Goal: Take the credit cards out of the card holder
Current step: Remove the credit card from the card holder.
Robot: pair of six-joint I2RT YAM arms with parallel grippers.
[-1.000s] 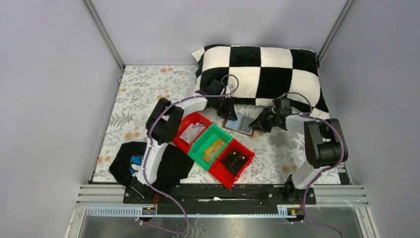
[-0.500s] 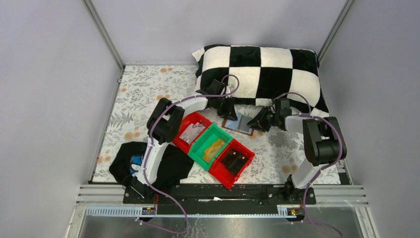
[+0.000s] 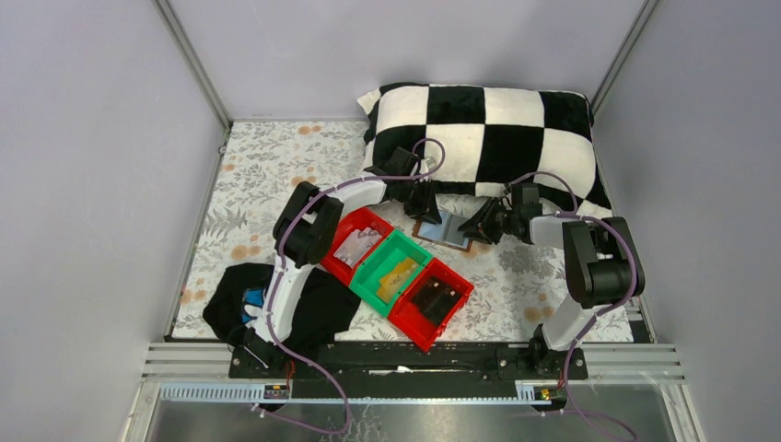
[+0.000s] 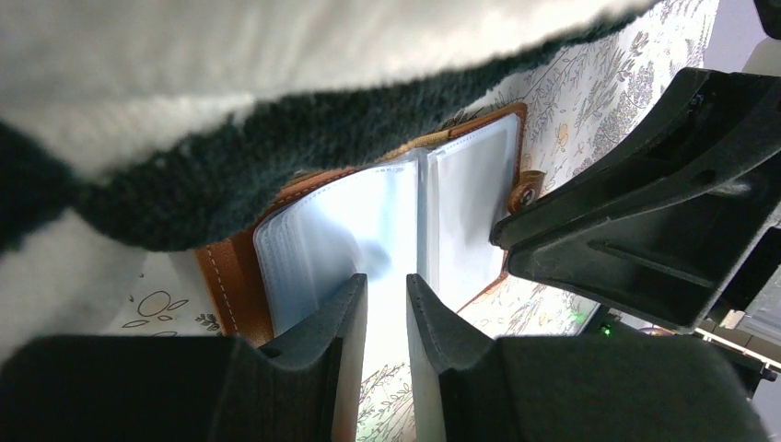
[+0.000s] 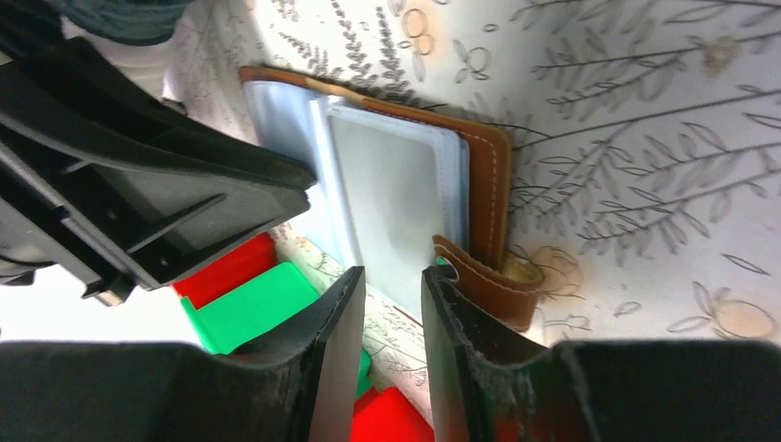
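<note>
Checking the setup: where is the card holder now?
Top view: card holder lies open mid-table between left gripper and right gripper, beside the checkered pillow.

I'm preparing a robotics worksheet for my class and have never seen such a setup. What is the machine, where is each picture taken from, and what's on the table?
Two robot arms are bolted side by side at the near edge. The wide picture looks down from above; the other two come from a camera on each wrist. On the flowered cloth lie a checked pillow, a green bin between red bins, a black cloth and the brown card holder, open. The left gripper and right gripper hover at it, jaws slightly apart, holding nothing I can see.
</note>
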